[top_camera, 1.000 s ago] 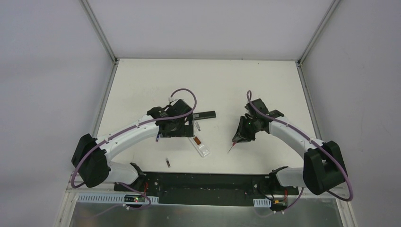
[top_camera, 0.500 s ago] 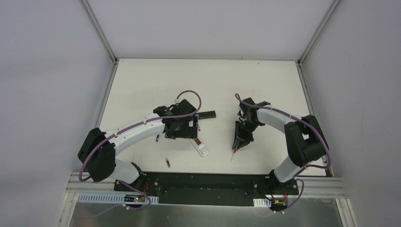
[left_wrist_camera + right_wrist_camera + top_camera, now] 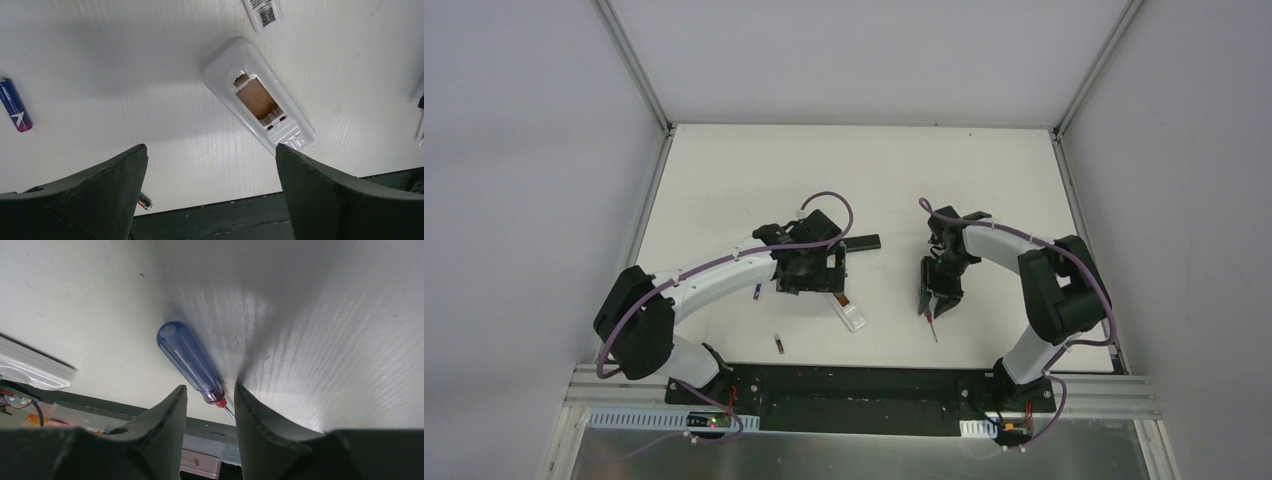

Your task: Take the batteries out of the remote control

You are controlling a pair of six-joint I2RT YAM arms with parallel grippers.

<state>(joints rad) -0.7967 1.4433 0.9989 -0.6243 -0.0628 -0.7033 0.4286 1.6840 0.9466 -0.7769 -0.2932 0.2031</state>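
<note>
Below L gripper (image 3: 210,150), spread wide: remote (image 3: 260,95) near table (image 3: 724,170) front edge.

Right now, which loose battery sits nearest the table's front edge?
The dark, orange-tipped battery, lying alone near the front of the table. The blue battery lies farther back.

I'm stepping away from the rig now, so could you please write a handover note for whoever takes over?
Left gripper: jaws wide open, empty, above the white remote.
Right gripper: jaws open astride the screwdriver, which lies on the table.
Batteries: blue battery and second battery lie loose on the table.
Done: the white remote's compartment looks empty.
Left: whether the black remote holds cells cannot be told.
</note>
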